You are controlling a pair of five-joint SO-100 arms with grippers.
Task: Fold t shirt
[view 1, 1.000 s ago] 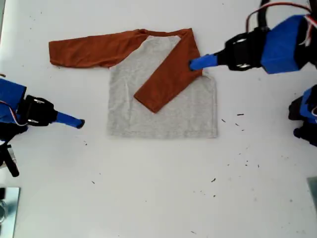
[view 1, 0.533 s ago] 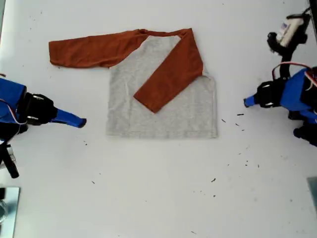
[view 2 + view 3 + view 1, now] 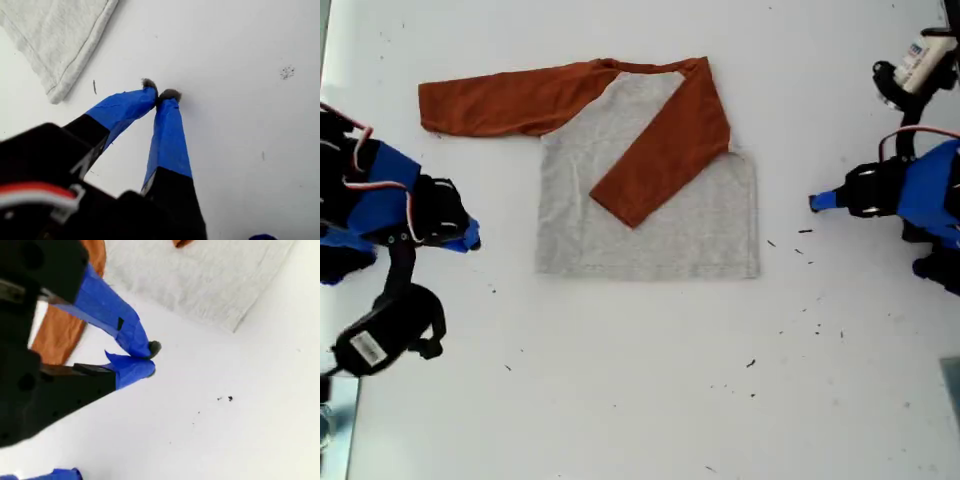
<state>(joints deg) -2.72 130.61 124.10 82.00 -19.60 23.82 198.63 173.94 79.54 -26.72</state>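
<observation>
Exterior view: the t shirt (image 3: 650, 200) lies flat on the white counter (image 3: 640, 400), soft heather-grey body, one rust sleeve folded diagonally across it. My first gripper (image 3: 160, 92) and second gripper (image 3: 150, 357), blue-taped fingers pinched together, hold nothing.

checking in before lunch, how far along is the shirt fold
Done: one sleeve lies folded across the grey body of the t shirt. In hand: nothing; my first pincer and my second pincer are shut, off the cloth. Left: the other sleeve, stretched out flat, then the body folds.
</observation>
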